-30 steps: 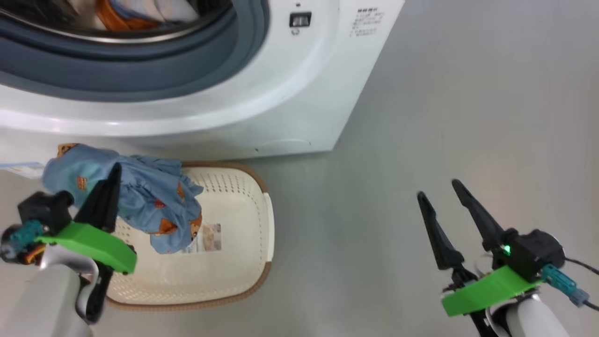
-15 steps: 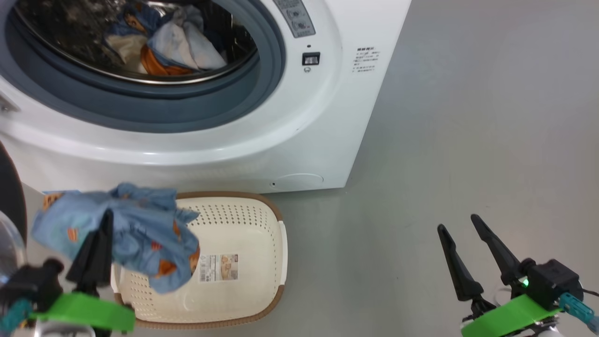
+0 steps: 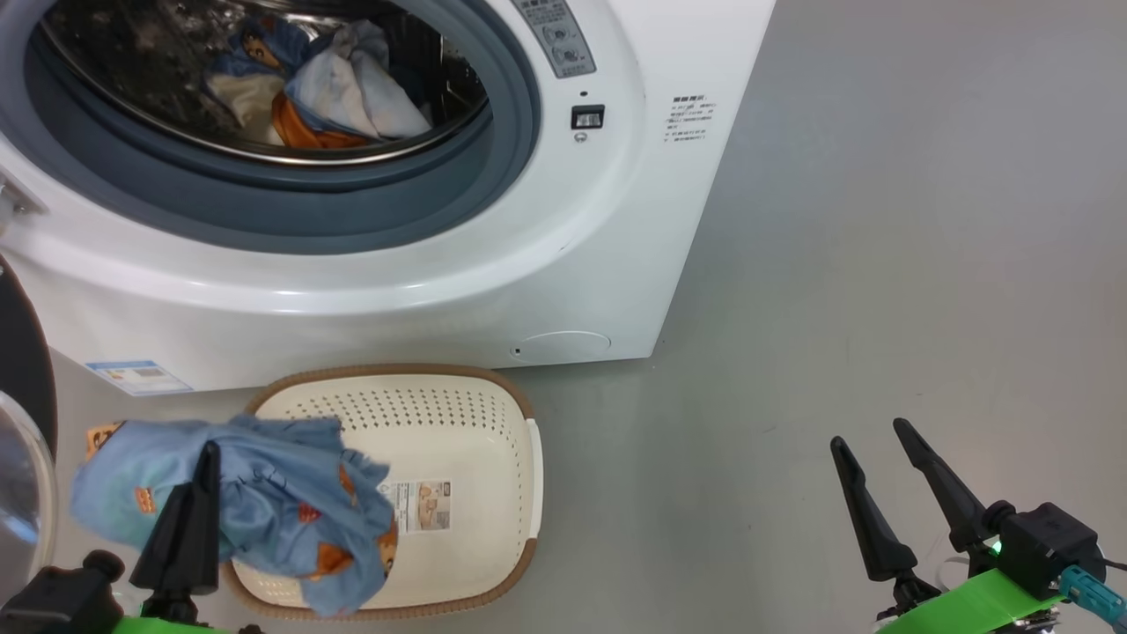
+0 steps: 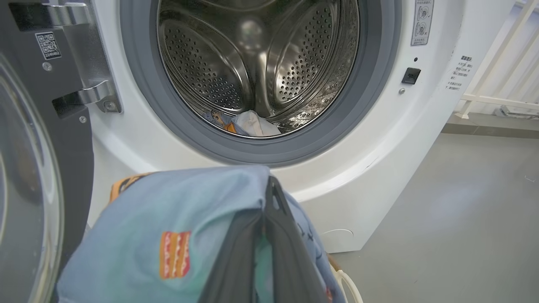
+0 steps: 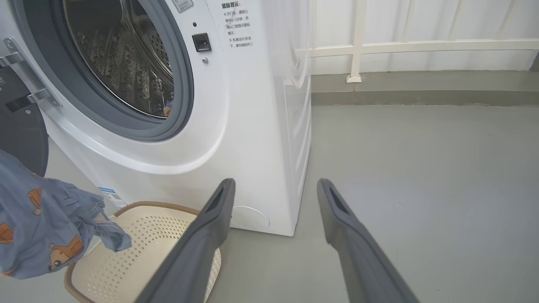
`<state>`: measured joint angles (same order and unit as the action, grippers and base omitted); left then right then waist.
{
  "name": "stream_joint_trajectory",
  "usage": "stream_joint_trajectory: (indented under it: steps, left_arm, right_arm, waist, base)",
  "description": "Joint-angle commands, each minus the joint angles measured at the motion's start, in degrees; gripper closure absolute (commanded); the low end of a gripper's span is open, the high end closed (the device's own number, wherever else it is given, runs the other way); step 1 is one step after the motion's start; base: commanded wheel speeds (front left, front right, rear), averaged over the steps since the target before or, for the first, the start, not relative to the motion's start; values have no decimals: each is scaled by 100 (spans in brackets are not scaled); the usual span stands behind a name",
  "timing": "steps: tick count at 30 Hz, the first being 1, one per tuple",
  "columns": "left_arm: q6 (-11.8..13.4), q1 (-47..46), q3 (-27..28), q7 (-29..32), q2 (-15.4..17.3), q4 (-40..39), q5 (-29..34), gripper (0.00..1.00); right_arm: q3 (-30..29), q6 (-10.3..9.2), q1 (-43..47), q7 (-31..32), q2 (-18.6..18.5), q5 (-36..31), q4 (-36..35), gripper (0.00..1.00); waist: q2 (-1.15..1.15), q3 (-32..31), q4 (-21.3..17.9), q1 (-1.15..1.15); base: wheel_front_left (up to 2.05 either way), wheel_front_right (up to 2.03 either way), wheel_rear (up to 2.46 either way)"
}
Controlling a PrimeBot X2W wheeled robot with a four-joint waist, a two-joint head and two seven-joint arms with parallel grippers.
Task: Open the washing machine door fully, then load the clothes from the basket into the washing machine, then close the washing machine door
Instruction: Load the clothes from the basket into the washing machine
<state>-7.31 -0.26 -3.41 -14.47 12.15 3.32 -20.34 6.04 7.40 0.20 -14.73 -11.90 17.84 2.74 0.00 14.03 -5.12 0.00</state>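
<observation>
The left tool (image 3: 208,467) is pinched tight on a light-blue bear-print garment (image 3: 282,511), which hangs bunched over the left end of the cream basket (image 3: 475,423). The basket sits on the floor (image 3: 880,264) just before the washing machine (image 3: 423,299) and looks empty, though the cloth hides one corner. The black door (image 4: 78,176) stands swung open at the left. More clothes (image 3: 326,84) lie in the drum (image 4: 202,63). The right tool (image 3: 868,433) hangs spread wide, holding nothing.
</observation>
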Motion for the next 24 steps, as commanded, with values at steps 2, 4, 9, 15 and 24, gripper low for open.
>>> stream_joint_trajectory:
  steps: [2,4,9,15,24]
  left_arm:
    - [-18,-223,241,-52,101,-249,-72,100]
    - [-18,-382,238,-52,116,-336,-140,100]
    - [-18,-1084,191,-52,185,-454,-260,100]
    - [-18,-2002,169,-52,296,-405,-240,100]
    - [-18,-3556,-141,-52,507,277,-187,100]
  right_arm:
    - [73,9,20,-27,-24,15,-161,0]
    - [76,9,-18,-27,-2,4,-176,0]
    - [97,9,-152,-27,78,-39,-191,0]
    - [193,9,-310,-27,171,-85,-188,0]
    - [298,9,-523,-27,348,-135,-208,0]
  waist:
    - [0,62,2,0]
    - [0,129,-1,0]
    - [0,303,-13,0]
    - [0,475,-83,0]
    - [0,741,-271,0]
  base:
    - [0,0,0]
    - [0,0,0]
    - [0,0,0]
    - [0,0,0]
    - [0,0,0]
